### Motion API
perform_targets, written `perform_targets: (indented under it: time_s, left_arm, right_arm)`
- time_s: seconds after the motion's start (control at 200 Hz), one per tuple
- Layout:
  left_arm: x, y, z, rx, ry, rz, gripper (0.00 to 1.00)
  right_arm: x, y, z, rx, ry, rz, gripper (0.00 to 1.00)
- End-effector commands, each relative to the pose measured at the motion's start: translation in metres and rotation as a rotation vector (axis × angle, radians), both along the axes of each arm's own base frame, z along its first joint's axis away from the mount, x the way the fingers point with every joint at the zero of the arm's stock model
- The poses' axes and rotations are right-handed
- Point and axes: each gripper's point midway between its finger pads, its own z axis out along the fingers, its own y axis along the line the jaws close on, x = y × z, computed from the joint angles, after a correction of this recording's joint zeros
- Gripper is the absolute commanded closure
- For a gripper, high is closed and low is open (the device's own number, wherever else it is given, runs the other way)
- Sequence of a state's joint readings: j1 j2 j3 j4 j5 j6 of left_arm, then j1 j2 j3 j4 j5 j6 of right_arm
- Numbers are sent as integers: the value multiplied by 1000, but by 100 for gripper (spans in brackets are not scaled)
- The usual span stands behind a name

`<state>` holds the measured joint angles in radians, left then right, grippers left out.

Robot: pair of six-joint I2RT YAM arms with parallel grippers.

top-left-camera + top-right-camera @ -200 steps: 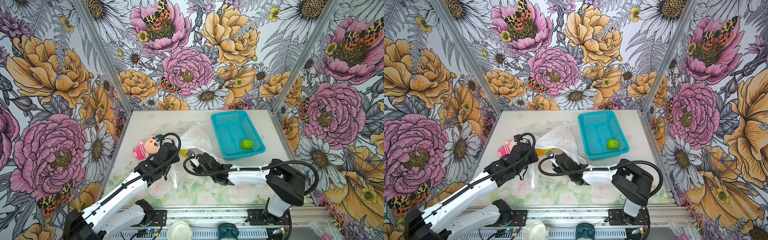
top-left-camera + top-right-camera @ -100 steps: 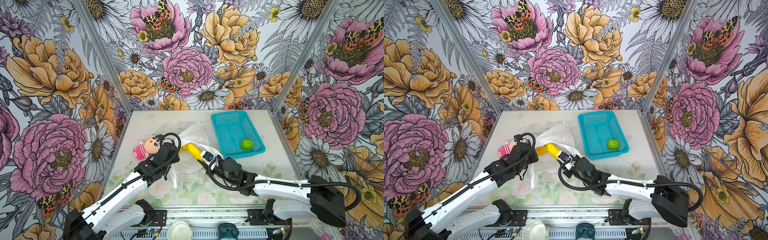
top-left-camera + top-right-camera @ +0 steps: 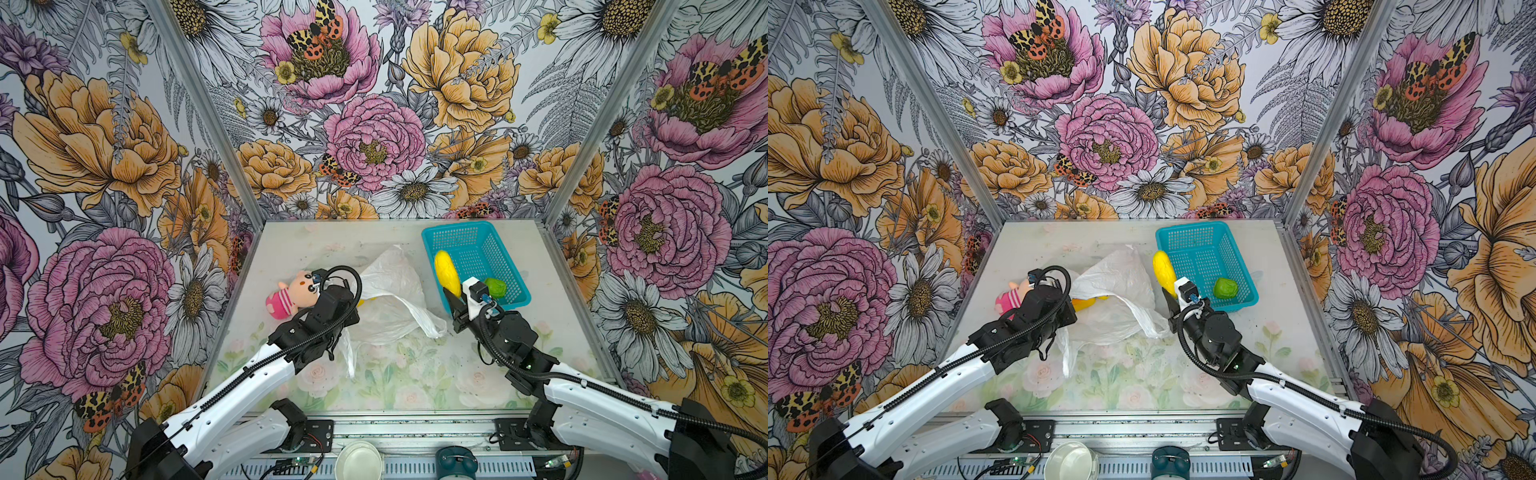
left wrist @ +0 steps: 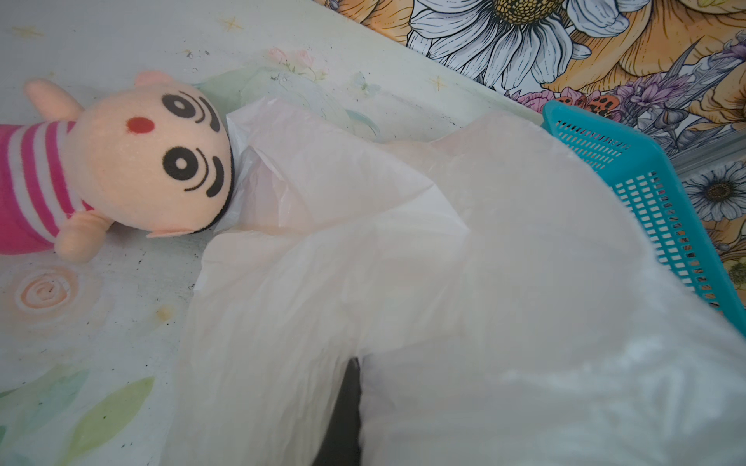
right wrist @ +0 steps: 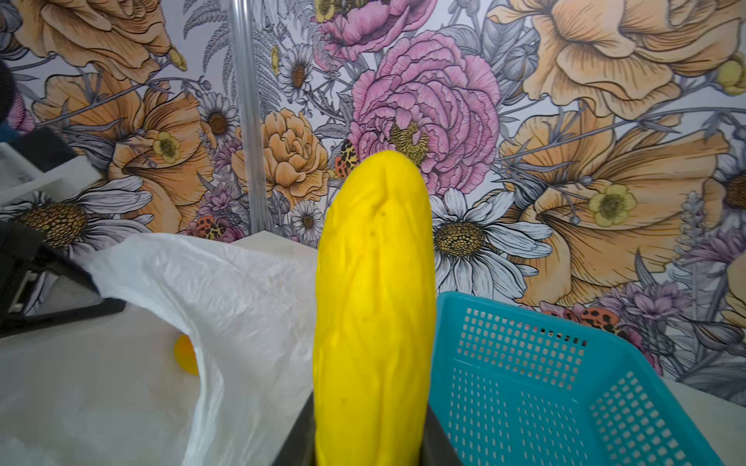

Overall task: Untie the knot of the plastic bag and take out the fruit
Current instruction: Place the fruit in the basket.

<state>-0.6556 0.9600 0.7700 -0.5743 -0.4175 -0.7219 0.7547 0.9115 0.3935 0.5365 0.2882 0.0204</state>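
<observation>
Right jaws: are gripping the near end of a long ridged yellow toy fruit (image 3: pixel 446 270) (image 5: pixel 373 302), closed only as far as its width, with a black finger (image 5: pixel 440 439) pressing against its side.
Left jaws: are pinching fully together on a fold of the thin, crinkly, translucent white plastic bag (image 3: pixel 390 286) (image 3: pixel 1121 278); in the left wrist view the film (image 4: pixel 403 262) is draping over them and hiding the tips.
Yellow toy fruit: is pointing forward, about level, in the right jaws, off the table (image 3: pixel 415 374), at the 9 o'clock rim of the teal plastic mesh basket (image 3: pixel 457 226) (image 3: pixel 1192 226); whether it is hanging over the inside or just outside, I cannot tell.
Plastic bag: is lying slack at the table's centre, at 9 o'clock of the basket. One handle strip (image 3: pixel 430 326) is trailing toward 4 o'clock and another (image 3: pixel 348 353) is hanging at 7 o'clock, below the left jaws.
Fruit in bag: a rounded yellow-orange toy fruit (image 3: pixel 1086 303) (image 5: pixel 185 355) is peeking from the bag's opening, just beside the left jaws.
Basket: is sitting at 1 o'clock on the table, holding a round green toy fruit (image 3: pixel 496 286) (image 3: pixel 1225 287) in its 4 o'clock corner.
Doll: a pink-striped plush doll (image 3: pixel 293 293) (image 4: pixel 149 161) is lying on its side at 9 o'clock of the bag, its head touching the film.
</observation>
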Motion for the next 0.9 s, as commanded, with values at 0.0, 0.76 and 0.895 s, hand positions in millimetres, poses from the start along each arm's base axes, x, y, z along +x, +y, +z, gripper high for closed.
perform_targets:
  time_s: [0.0,0.76,0.895]
  left_arm:
    - [2,0,2,-5,-9,-10,100]
    - [3,1,3,-1,-14,-8,100]
    - [3,1,2,-2,-11,-8,100]
  right_arm:
    - [18,-37,-6,85,41,-143,76]
    - [137,-83,-119,35,643,-421,83]
    - [154,-86,-134,-5,716,-451,84]
